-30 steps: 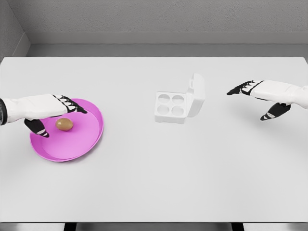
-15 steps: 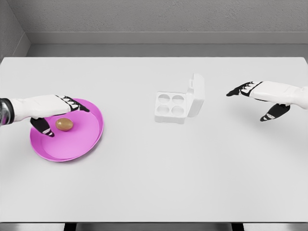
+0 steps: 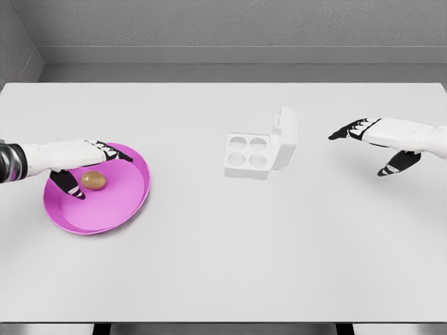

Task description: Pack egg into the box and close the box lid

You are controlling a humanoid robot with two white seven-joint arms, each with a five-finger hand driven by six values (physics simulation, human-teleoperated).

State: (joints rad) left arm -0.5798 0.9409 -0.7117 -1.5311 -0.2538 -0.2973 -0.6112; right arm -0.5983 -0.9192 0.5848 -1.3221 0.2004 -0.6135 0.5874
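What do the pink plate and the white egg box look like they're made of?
The pink plate looks like smooth moulded plastic: uniform magenta, slight sheen along the raised rim. The egg box looks like matte white foam or moulded pulp: thick walls, soft rounded cups, no gloss, lid standing open. As this is a simulator render, both are guesses from colour and shading only.

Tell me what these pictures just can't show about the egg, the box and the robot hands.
Only the head view is available.
- Egg: whether the left robot hand touches it; the fingers above and the thumb beside it hide any contact.
- Egg box: the outer face of its raised lid faces away from the camera.
- Both forearms: cut off by the picture's side edges.
- Right robot hand: its height over the table is unclear from above.
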